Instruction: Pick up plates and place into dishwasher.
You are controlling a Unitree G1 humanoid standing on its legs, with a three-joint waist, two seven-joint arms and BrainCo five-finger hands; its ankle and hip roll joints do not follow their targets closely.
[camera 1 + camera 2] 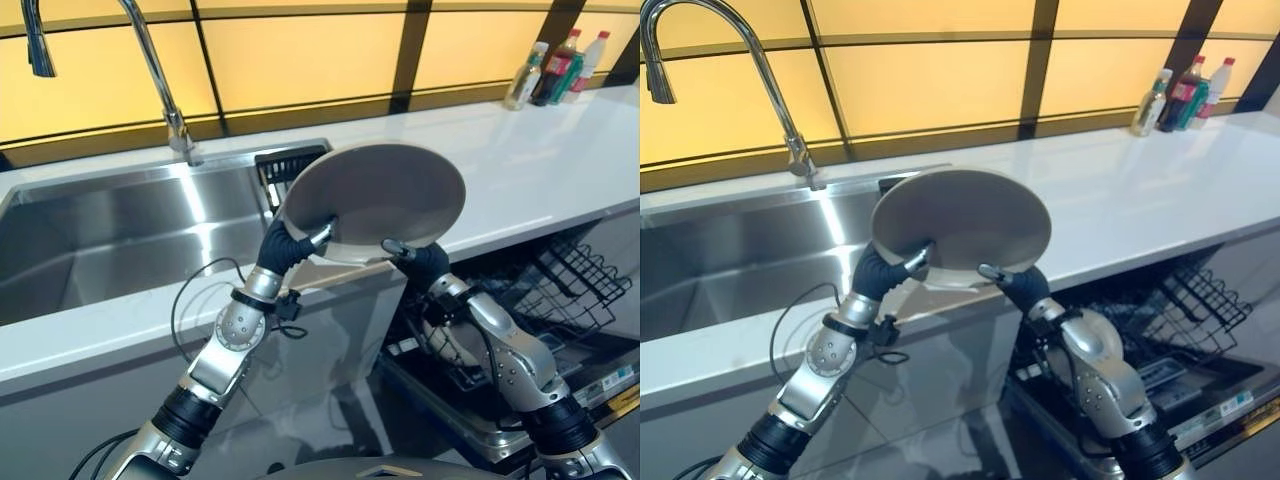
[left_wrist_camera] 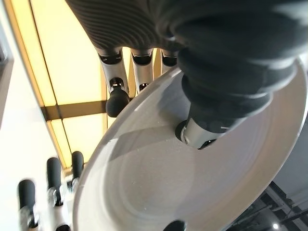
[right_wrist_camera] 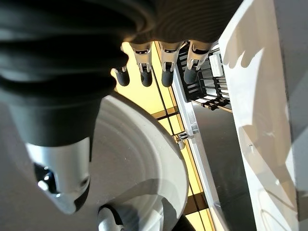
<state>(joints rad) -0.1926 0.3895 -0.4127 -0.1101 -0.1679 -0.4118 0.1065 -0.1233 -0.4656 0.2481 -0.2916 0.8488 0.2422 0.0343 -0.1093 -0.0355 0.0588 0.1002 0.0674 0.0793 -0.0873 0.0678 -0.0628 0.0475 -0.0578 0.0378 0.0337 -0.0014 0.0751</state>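
above the sink rim, left hand pinches the tilted plate, right hand is open at its rim; fingers partly hidden behind it.

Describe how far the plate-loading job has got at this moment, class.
Done: one grey plate is lifted, held up above the counter edge beside the sink. In hand: the left robot hand pinches its lower rim; the right robot hand is still open at the rim. Left: lowering it into the open dishwasher rack, where a plate is already visible.
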